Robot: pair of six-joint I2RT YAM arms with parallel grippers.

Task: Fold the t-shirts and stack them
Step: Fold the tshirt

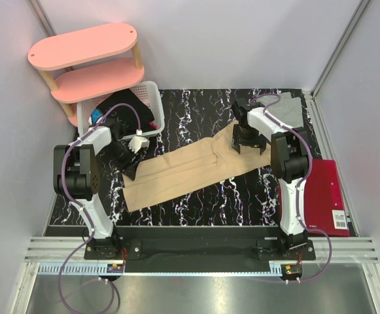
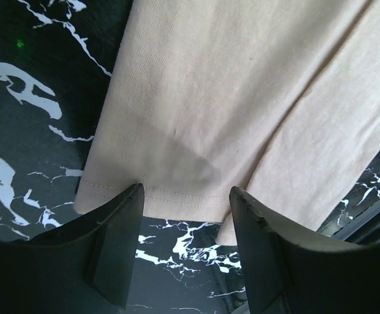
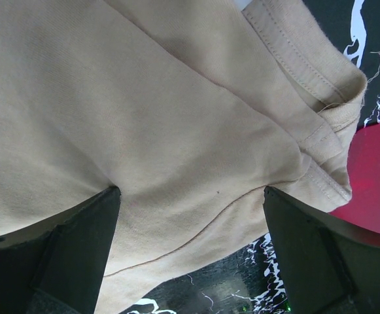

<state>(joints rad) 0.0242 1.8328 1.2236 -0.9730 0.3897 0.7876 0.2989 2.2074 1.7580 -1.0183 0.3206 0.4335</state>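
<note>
You have the tan t-shirt (image 1: 196, 171) laid as a long folded strip across the table (image 1: 196, 111), near-left to far-right, apparently ready for an end-to-end fold, with the left gripper (image 2: 186, 191) part open and empty at its near-left hem and the right gripper (image 3: 191, 193) wide open and empty over its far-right end.

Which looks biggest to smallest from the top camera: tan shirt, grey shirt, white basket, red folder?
1. tan shirt
2. basket and folder: about alike, and the right arm hides part of the folder, so no ranking
3. grey shirt, also partly hidden
</note>
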